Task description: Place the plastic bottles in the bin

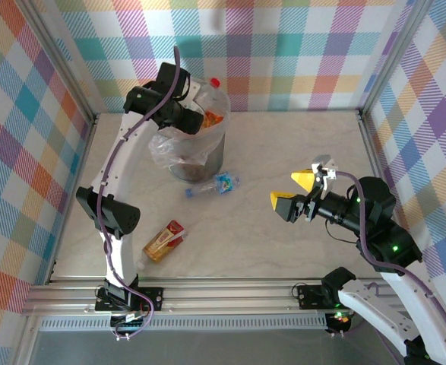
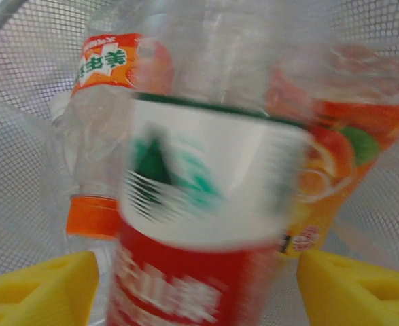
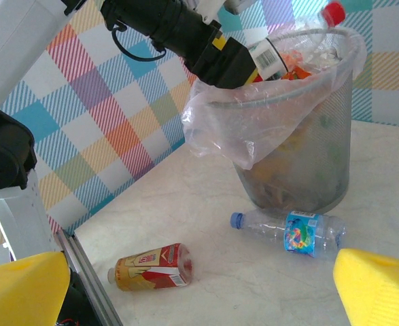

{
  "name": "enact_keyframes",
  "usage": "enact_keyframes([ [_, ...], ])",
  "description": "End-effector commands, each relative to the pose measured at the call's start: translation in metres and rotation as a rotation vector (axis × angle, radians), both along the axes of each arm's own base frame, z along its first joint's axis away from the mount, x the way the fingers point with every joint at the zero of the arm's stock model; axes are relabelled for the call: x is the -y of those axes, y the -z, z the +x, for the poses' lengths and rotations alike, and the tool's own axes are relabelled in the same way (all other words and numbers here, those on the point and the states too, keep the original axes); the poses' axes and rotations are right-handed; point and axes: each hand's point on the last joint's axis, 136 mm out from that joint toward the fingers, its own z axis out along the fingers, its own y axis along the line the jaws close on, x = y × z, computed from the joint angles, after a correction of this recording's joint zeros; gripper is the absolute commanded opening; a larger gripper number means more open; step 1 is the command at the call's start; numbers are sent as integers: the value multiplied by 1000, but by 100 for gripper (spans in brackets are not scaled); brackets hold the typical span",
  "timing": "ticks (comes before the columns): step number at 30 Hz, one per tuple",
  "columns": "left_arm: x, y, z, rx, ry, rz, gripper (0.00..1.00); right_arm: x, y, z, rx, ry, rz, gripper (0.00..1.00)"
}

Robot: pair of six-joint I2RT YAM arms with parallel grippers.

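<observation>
On the table (image 1: 283, 251), at 7 o'clock from the bin (image 1: 201, 169), a brown bottle (image 1: 166, 239) lies flat. Its white cap points between 7 and 8 o'clock. The right gripper (image 1: 289, 190) hangs at 4 o'clock from the bin, spread wide and holding nothing. A clear bottle (image 1: 213, 185) lies flat at the bin's foot, with its blue cap toward 9 o'clock. Over the bin, the left gripper (image 2: 196, 268) is spread. A blurry bottle (image 2: 206, 183) runs 12 to 6 between its fingers (image 2: 43, 288), above other bottles (image 2: 111, 61) inside.

Grey mesh bin (image 3: 308, 163); blue-capped clear bottle (image 3: 291, 233); red-orange labelled bottle (image 3: 151, 267); pastel plaid walls (image 3: 117, 122); cream marbled table (image 3: 206, 197).
</observation>
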Motion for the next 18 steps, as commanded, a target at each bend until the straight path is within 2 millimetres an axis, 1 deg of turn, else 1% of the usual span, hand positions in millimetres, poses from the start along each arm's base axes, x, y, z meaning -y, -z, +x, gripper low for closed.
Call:
enact_keyframes([
  [1, -8, 4, -14, -41, -7, 7, 80, 0, -6, -3, 28, -7, 7, 100],
  [4, -9, 5, -15, -45, -12, 4, 81, 0, -5, -3, 24, -8, 6, 100],
  [7, -5, -5, -15, -20, -11, -32, 82, 0, -4, -3, 20, -6, 5, 100],
  [10, -2, -22, -17, 21, -10, -82, 83, 1, -2, -3, 17, -5, 3, 100],
  [14, 5, -51, -25, 87, 9, -176, 86, 0, 0, -3, 16, -7, 5, 100],
  [18, 13, -73, -41, 134, 52, -272, 95, -2, 0, -6, 14, -29, 9, 100],
])
